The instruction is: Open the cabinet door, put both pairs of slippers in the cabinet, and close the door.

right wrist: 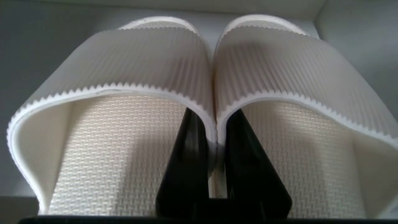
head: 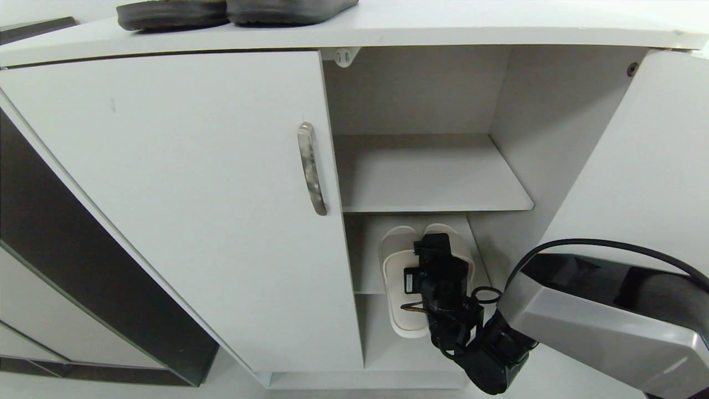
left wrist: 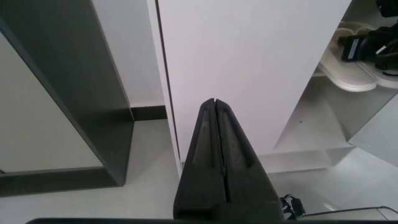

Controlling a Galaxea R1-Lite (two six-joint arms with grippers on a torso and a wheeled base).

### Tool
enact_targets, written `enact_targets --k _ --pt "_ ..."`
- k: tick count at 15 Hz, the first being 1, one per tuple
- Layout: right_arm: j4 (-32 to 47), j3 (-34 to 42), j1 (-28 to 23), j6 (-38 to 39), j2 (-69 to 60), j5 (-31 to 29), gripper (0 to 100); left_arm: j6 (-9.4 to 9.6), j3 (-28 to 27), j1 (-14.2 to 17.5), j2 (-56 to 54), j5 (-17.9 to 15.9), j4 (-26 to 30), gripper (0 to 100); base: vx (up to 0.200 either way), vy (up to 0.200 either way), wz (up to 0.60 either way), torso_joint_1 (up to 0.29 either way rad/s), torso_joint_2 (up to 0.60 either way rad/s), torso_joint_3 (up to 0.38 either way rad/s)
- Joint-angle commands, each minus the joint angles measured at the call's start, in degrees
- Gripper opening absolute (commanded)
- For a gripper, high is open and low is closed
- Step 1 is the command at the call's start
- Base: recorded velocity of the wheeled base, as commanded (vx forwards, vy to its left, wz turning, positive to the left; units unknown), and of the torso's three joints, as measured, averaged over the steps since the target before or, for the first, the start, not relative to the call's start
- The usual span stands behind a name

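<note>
White slippers (head: pixel 394 266) lie side by side on a lower shelf (head: pixel 368 260) inside the cabinet (head: pixel 421 94), low and just right of centre in your head view, toes pointing toward the back wall. Your right tool (head: pixel 436 244) reaches into that compartment from the lower right. In the right wrist view its two black fingers (right wrist: pixel 186 155) are narrow, pinching the adjoining inner straps of the pair between them. The right door (head: pixel 653 166) stands swung open at the right edge of the frame, while the left door (head: pixel 166 194) is closed, its metal handle (head: pixel 311 169) upright near the middle. Dark slippers (head: pixel 232 11) sit on top of the cabinet, at the upper left. Your left tool (left wrist: pixel 214 109) has its fingers pressed together on nothing, held in front of the closed door above the floor (left wrist: pixel 143 186).
</note>
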Motion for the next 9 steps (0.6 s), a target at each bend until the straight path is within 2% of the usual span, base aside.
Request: enact_targets --k 1,4,9 --pt "0.0 0.0 -0.1 0.0 -0.3 0.0 0 0.02 0.0 0.0 0.1 0.0 0.0 0 0.0 0.0 0.0 0.0 0.0 0.0" --pt "0.2 -0.4 -0.3 0.0 0.9 0.1 0 0.02 0.0 0.0 0.0 0.0 0.0 0 0.0 0.0 0.0 0.0 0.0 0.0" --pt "0.9 -5.5 -1.2 0.0 3.8 0.1 0 0.02 0.0 0.0 0.1 0.0 0.0 0 0.0 0.0 0.0 0.0 0.0 0.0"
